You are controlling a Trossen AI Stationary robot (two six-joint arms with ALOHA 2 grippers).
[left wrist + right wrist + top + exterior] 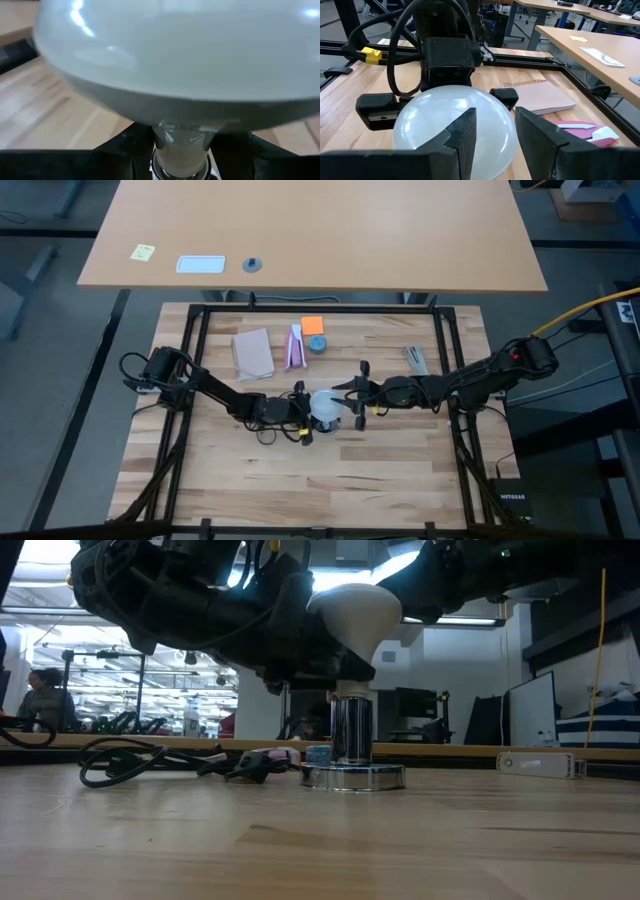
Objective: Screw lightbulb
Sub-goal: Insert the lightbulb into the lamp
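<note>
The frosted white lightbulb (352,608) stands upright, globe up, with its narrow neck in the silvery socket (352,735). The socket's disc base rests on the wooden table. My left gripper (303,415) comes from the table's left and is shut on the bulb just above the socket. My right gripper (495,130) comes from the right. Its open fingers reach over the right side of the globe (435,125). My left gripper pinches the bulb's narrow neck (182,145) between its two fingers, just above the socket's top. The fingers come nearly level from the table's left and lie across the neck. The bulb stands upright in the socket. I cannot tell whether my right gripper's fingers (462,132) touch the globe.
A tan notebook (253,352), a pink-and-white packet (295,347), an orange pad (312,325) and a small blue item (317,343) lie behind the bulb. A silvery item (415,360) lies at the far right. A dark cord (130,762) trails left of the socket. Bare wood lies toward the near edge.
</note>
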